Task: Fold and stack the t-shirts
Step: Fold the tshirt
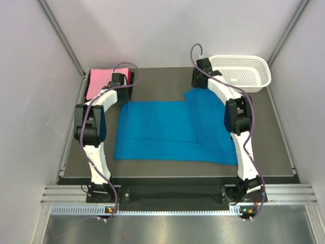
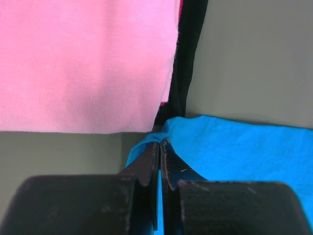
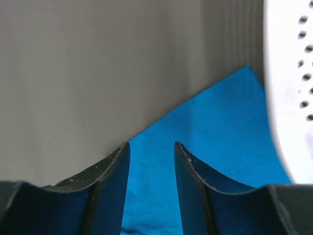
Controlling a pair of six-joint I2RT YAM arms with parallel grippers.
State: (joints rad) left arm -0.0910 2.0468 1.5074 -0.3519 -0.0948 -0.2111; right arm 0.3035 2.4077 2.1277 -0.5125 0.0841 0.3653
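From the top view, the turquoise-blue t-shirt (image 1: 167,132) lies spread flat across the middle of the bench (image 1: 162,79), part-folded, with a layer doubled over along its right side. The pink t-shirt (image 1: 99,81) sits folded at the far left corner, out of the working area and probably the start of the stack. The white basket (image 1: 254,76) stands at the far right corner. Each arm reaches to one far corner of the blue shirt — the left fingers (image 1: 122,87) at the left corner, the right fingers (image 1: 199,79) at the right. That suits lifting the far edge evenly for the next fold.

From the left wrist view, the left fingers (image 2: 152,161) are pressed together on the blue shirt's corner (image 2: 161,137), pinching a small peak of cloth. Just beyond lies the pink shirt, resting on the dark maroon-black t-shirt (image 2: 188,58), whose edge shows along its right side.

From the right wrist view, the right fingers (image 3: 117,164) stand apart, straddling the blue cloth — nothing is pinched yet. The basket's wall is just beside the shirt's corner. I judge this hand must clamp down before both can lift together.
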